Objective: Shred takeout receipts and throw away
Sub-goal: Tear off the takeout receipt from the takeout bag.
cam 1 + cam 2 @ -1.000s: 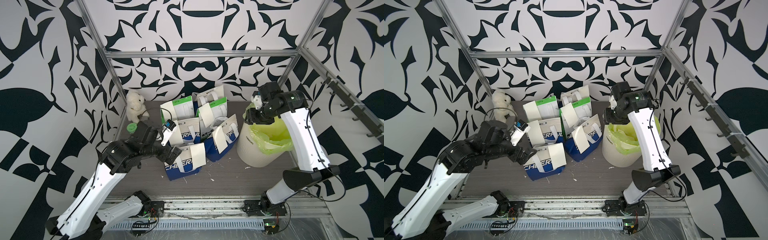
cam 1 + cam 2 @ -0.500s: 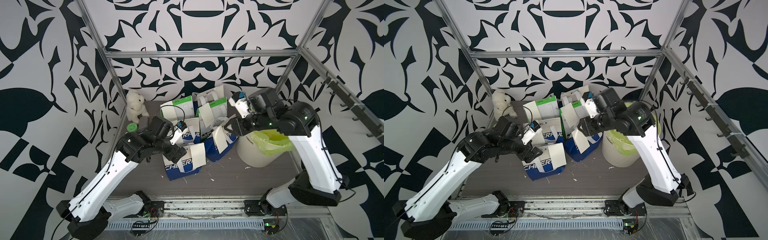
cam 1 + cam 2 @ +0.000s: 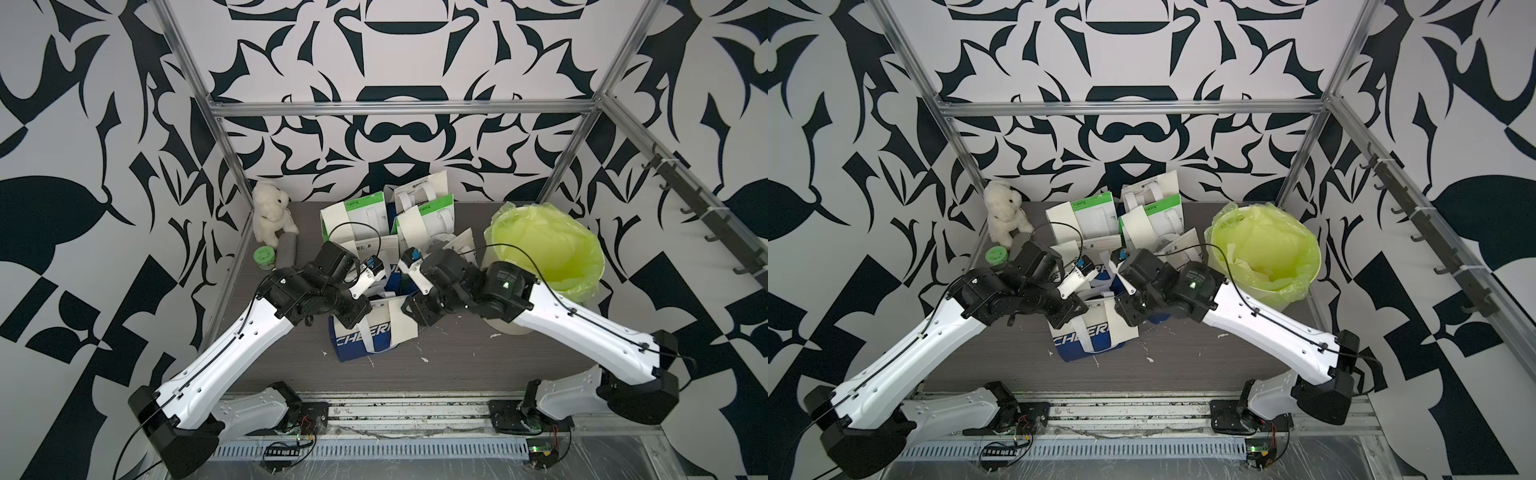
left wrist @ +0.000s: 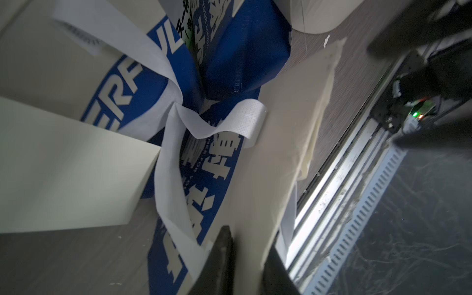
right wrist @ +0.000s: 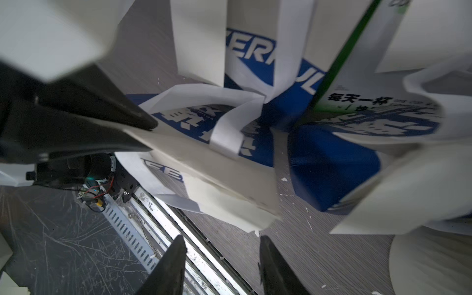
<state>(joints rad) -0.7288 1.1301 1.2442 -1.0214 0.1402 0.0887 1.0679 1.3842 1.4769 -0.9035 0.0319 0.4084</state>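
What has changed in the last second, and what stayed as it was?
The right hand left the white bin with the green liner and swung over to the front blue-and-white handled bag, open beside the cream paper receipt on it. The left hand advanced and closed on that receipt's edge. The bin, that bag and the white plush toy stayed put.

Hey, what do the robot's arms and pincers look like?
The left arm and right arm have white shells, black joints and black cables clipped along them. A green light glows on the right one. The left pincer and right pincer each have two dark tapered fingers.
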